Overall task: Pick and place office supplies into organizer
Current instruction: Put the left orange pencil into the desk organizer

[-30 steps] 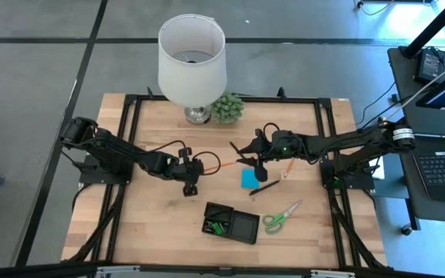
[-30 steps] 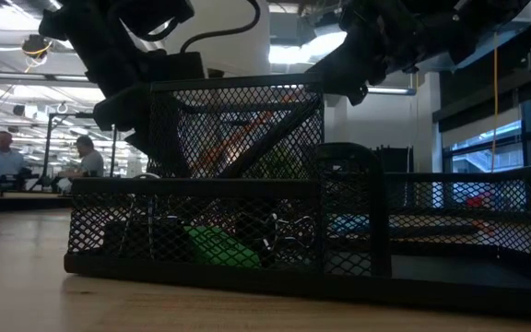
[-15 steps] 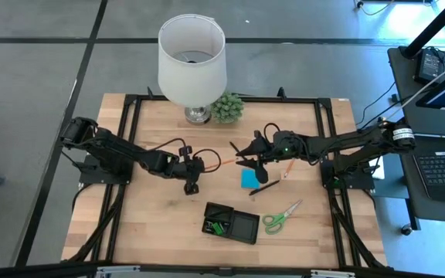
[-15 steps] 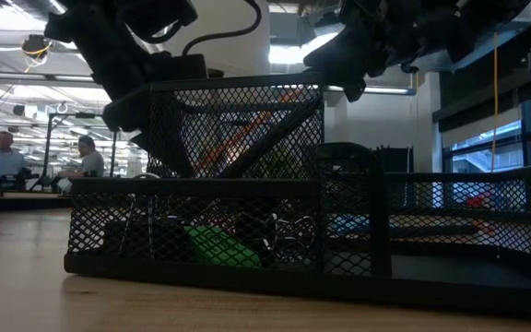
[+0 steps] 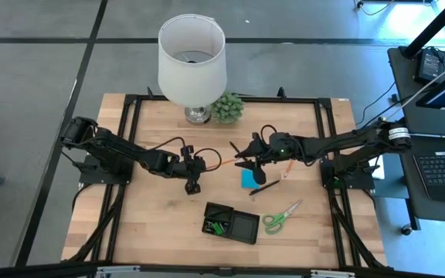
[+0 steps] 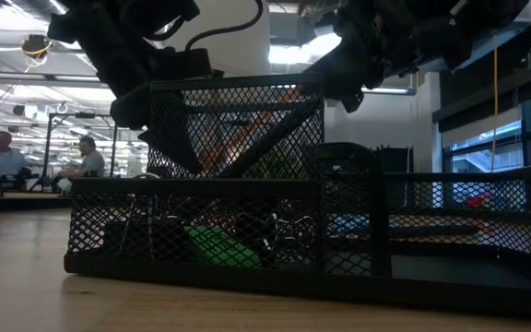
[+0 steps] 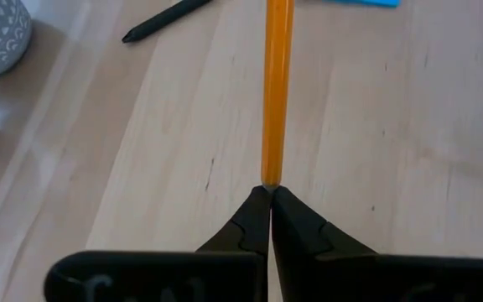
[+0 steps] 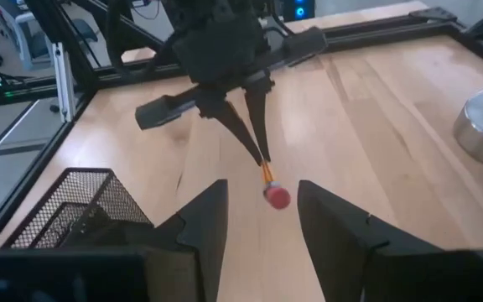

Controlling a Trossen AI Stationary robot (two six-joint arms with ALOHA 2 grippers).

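Now, a handover by the look of it. Left hand [image 7: 268, 195] clenched on one end of the orange pencil [image 7: 275, 92], with the rest of the shaft sticking straight out ahead of the fingertips and apparently lifted clear of the bench [image 5: 145, 224]. Right hand [image 8: 261, 201] released, fingers spread, facing the left one, with the pencil's red eraser end just in front of the gap between them and not yet touched.

Best done slowly:
- Keep the left hand clenched and steady until the other has a firm hold.
- Bring the right hand forward along the shaft, past the eraser, so the fingers close on straight wood and not on the rounded tip, which would probably slip.
- Centre the pencil between the fingers first; an off-centre close may knock it sideways out of the thin pinch at the far end.
- Let go with the left only after that, then back straight away along the pencil's line.

Organizer [image 5: 244, 228] sits well apart from both hands, toward the near edge of the bench. Blue pad [image 5: 249, 179] and black pen [image 5: 265, 187] lie just beneath the right hand, worth clearing on the way.
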